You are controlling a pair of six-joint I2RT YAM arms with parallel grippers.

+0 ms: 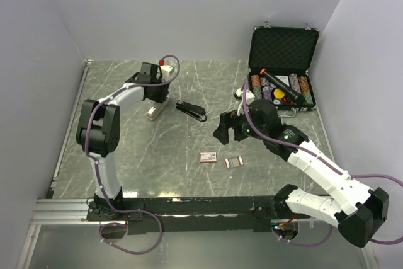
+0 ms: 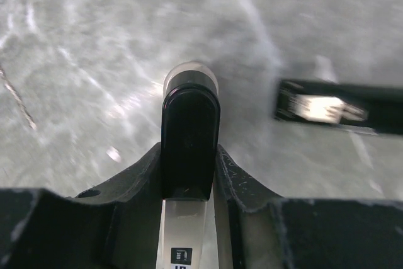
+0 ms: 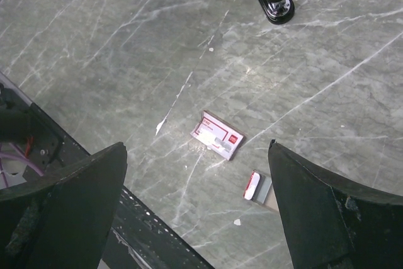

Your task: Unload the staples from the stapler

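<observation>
Lying on the grey marbled table (image 1: 126, 155) at far centre, the stapler (image 1: 191, 111) rests flat, angled from far left to near right. It sits between the two grippers and touches neither. The left gripper (image 1: 162, 98) hangs just left of the stapler with its fingers (image 2: 190, 130) drawn together; a black object shows between them. The left wrist view is blurred and shows the stapler (image 2: 340, 105) to its right, with silvery metal at the end. The right gripper (image 1: 223, 127) is to the right of the stapler, released, with its jaws spread wide. Short grey staples (image 1: 234, 162) lie nearer, just right of a small red-and-white box (image 1: 208, 157). An open black case (image 1: 283, 48) stands at far right.
</observation>
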